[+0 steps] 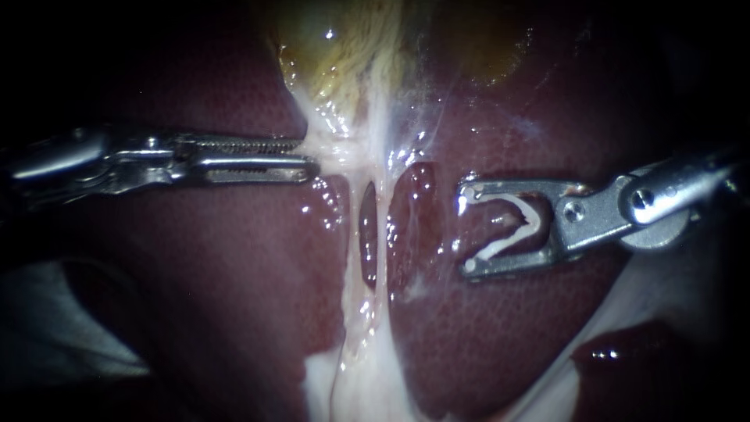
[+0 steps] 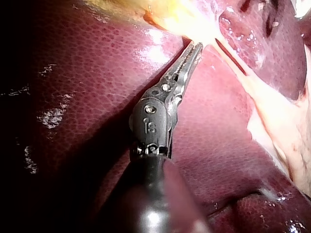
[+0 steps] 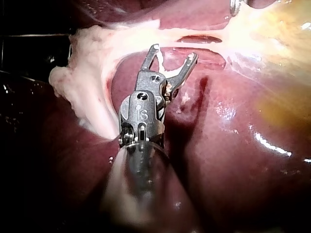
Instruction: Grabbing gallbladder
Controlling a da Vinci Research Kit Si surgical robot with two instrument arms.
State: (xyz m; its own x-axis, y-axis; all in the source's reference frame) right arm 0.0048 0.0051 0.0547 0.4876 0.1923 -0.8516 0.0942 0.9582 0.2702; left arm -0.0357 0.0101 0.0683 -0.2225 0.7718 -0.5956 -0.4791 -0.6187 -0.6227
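The right instrument (image 1: 466, 227) lies over the liver (image 1: 500, 336) with its jaws wide apart. A white clip (image 1: 500, 244) sits between them, bent in a V, with one leg along each jaw, so both jaws bear on it. Nothing else is inside the jaws. Their tips point toward the pale tissue (image 1: 367, 148) and stand near it. The endoscope view shows bare liver between the tips and that tissue.

The left instrument (image 1: 308, 156) reaches in level from the other side. Its toothed jaws are almost together, with only a thin gap along their length. The tips close on the edge of the pale tissue, which draws to a point where they meet it. In the left wrist view the jaws look just as narrow, their ends buried in the pale edge.

The pale tissue runs down between the two instruments as wet strands, with a dark slit of liver showing through them.

Beyond the left jaws' tips lies the gallbladder (image 1: 336, 47), yellowish and glistening. It joins the pale tissue just past the point where the left jaws hold it.
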